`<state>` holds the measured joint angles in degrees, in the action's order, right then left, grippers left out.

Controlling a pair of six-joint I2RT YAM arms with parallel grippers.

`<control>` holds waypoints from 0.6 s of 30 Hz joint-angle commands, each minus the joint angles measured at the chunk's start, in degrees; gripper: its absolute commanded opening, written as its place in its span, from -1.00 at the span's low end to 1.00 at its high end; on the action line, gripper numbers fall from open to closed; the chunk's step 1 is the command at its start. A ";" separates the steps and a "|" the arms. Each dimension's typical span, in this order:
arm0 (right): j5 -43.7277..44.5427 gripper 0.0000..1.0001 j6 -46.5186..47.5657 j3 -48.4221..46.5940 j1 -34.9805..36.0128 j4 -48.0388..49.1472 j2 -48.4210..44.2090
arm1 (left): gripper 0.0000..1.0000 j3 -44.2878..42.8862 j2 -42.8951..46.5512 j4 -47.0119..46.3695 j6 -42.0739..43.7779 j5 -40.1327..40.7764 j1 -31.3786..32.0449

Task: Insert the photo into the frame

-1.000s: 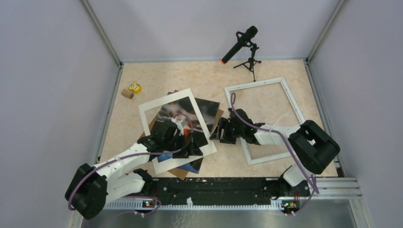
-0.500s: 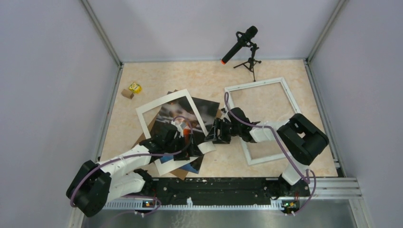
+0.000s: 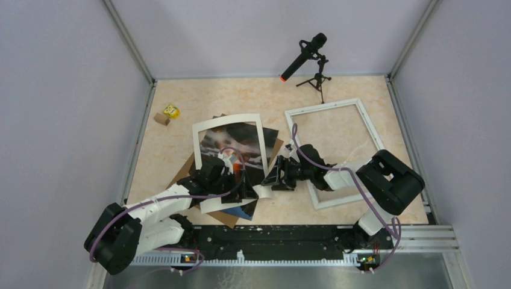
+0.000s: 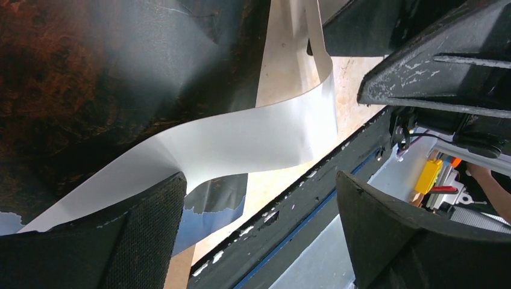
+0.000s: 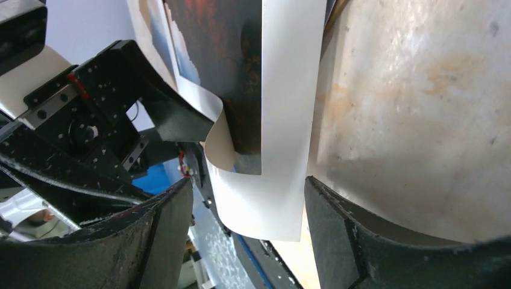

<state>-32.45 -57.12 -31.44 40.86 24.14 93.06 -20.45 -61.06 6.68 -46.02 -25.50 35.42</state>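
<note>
Left arm (image 3: 159,203) is lying low, reaching from the near-left corner of the tabletop (image 3: 241,96) toward its middle. Left gripper (image 4: 258,186) is sitting over the near end of the paper stack, claw spread wide and pinching nothing. Its fingers (image 4: 144,241) are black with a grainy pad texture.

Right arm (image 3: 361,174) is folding at the elbow by the right edge and pointing left, crossing the frame's left side. Right gripper (image 5: 248,183) is standing spread, straddling the near right corner of the mat border (image 3: 226,118). Cannot tell whether the pads are pressing it.

Mat border is thin white card, buckling into a smooth S-curl at that corner and lifting off the print.

The photo (image 3: 238,144) is glossy: dark clouds, a rust-orange glow, a blue-white band at the near end. It is lying under the mat border, on a brown backing board (image 3: 184,174), left of the tabletop's centre and reaching toward the near edge.

The frame (image 3: 322,106), thin white moulding, is lying flat toward the right edge, with bare tabletop showing through it, apart from the photo.
</note>
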 commanded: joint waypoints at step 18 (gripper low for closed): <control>2.43 0.44 -8.82 9.82 0.48 11.42 -12.54 | 0.96 0.50 -5.92 -4.26 3.81 -3.06 0.22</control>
<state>-30.24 -65.91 -23.16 40.91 32.32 82.85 -21.21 -64.69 3.01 -43.53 -28.71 35.40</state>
